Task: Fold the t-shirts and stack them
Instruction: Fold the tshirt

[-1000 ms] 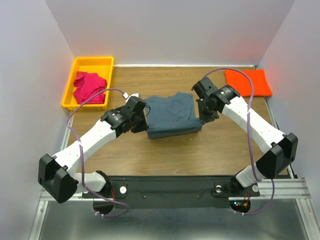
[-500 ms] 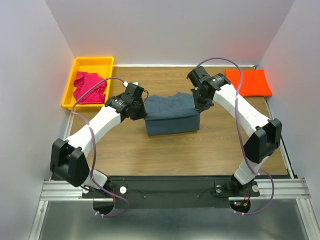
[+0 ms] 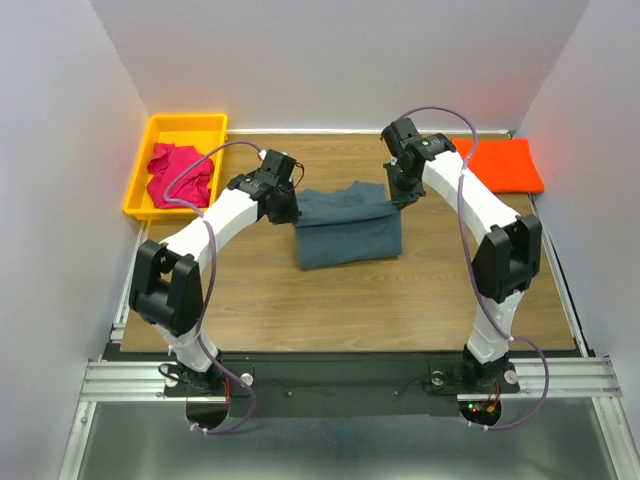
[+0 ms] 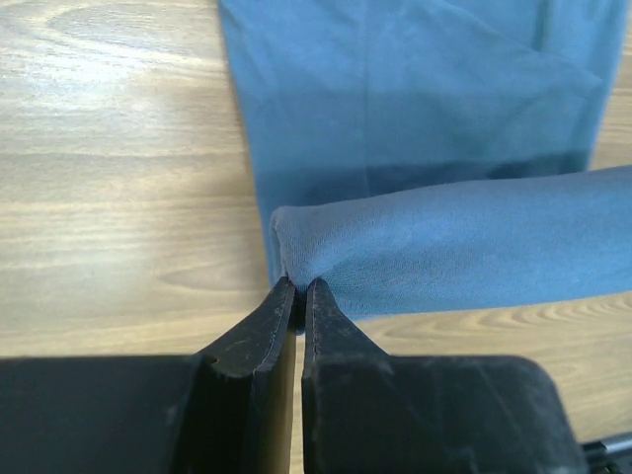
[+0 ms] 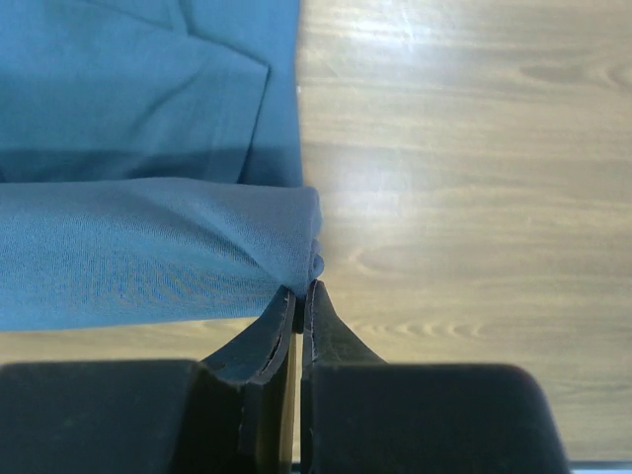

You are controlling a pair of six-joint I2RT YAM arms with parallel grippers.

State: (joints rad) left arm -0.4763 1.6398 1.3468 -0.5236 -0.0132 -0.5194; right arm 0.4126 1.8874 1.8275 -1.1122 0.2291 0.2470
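The slate grey-blue t-shirt lies half folded in the middle of the table. My left gripper is shut on its left corner and holds that edge lifted above the lower layer. My right gripper is shut on its right corner, also lifted. The cloth hangs stretched between the two grippers over the far part of the shirt. The orange t-shirt lies folded at the far right. The magenta-pink t-shirt lies crumpled in the yellow bin.
The yellow bin stands at the far left corner. White walls close in the table at the back and both sides. Both arms reach far over the wooden table.
Both grippers have carried the near edge of the grey-blue shirt away from me, toward the back, folding it over the rest. The arms have stretched out farther.
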